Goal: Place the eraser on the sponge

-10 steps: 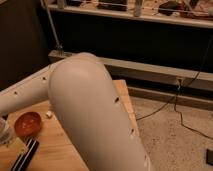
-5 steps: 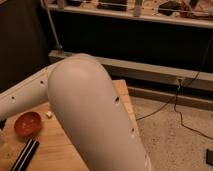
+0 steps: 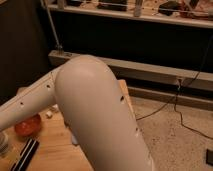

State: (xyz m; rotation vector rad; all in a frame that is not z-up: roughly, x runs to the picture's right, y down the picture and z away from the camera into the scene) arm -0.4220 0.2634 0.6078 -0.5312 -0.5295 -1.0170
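The eraser (image 3: 26, 155), a black bar with pale stripes, lies at the bottom left on the wooden table (image 3: 52, 150). Its lower end is cut off by the frame edge. A light-blue sliver that seems to be the sponge (image 3: 74, 138) peeks out beside the arm, to the right of the eraser; most of it is hidden. My white arm (image 3: 95, 110) fills the middle of the view, and its forearm (image 3: 25, 102) runs off the left edge. The gripper is out of view.
An orange bowl (image 3: 27, 126) sits just above the eraser, partly under the forearm. A tiny white cube (image 3: 49, 114) lies to its right. A pale object (image 3: 3, 145) shows at the left edge. Beyond the table are speckled floor, cables and a dark shelf unit (image 3: 150, 30).
The forearm has dropped slightly toward the table and now covers more of the orange bowl. The eraser and bowl have not moved.
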